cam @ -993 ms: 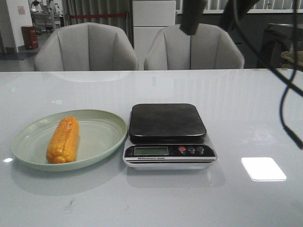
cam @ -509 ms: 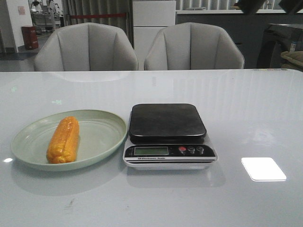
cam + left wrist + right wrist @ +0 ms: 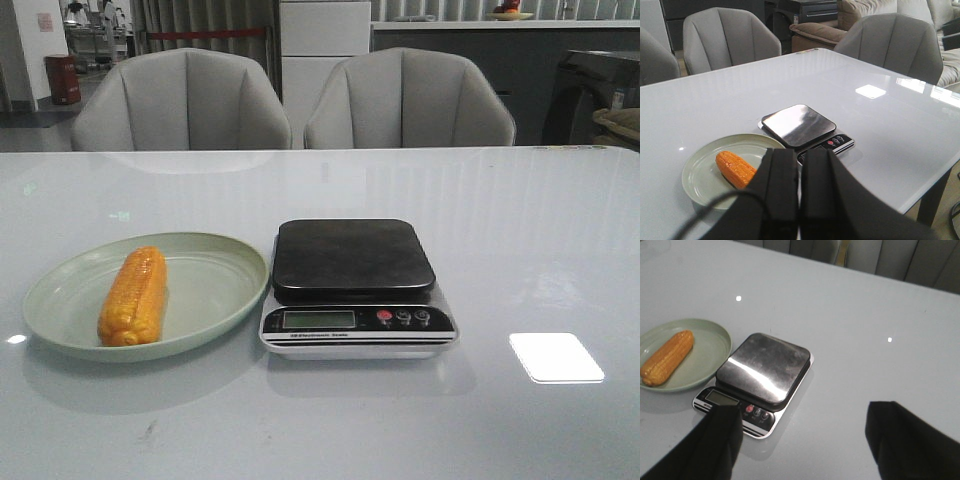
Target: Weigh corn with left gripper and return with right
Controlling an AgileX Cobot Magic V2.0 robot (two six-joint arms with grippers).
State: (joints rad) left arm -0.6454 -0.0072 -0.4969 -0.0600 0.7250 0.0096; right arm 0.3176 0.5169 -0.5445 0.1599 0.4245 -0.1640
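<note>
Corn [image 3: 133,296] lies lengthwise in a pale green plate [image 3: 214,290], toward the plate's left half, one end toward the robot and the other pointing away. Plate sits on the white desk [image 3: 520,230], left of centre, its right rim just beside a kitchen scale [image 3: 355,288]. Scale's black platform is bare; display and three small buttons, one red, face the robot. No arm shows in the front view. Left wrist view: left tool [image 3: 799,197] hangs high above the desk, its two dark fingers [image 3: 777,195] nearly closed with a small gap, holding nothing; corn [image 3: 736,169] and plate [image 3: 702,170] lie below it, scale [image 3: 805,128] beyond. Right wrist view: right tool [image 3: 802,437] spread wide, fingers [image 3: 715,442] far apart at either side, empty, well above the desk; scale [image 3: 757,380] and corn [image 3: 667,357] lie beneath and apart from it. Two grey chairs [image 3: 185,100] stand behind the desk.
</note>
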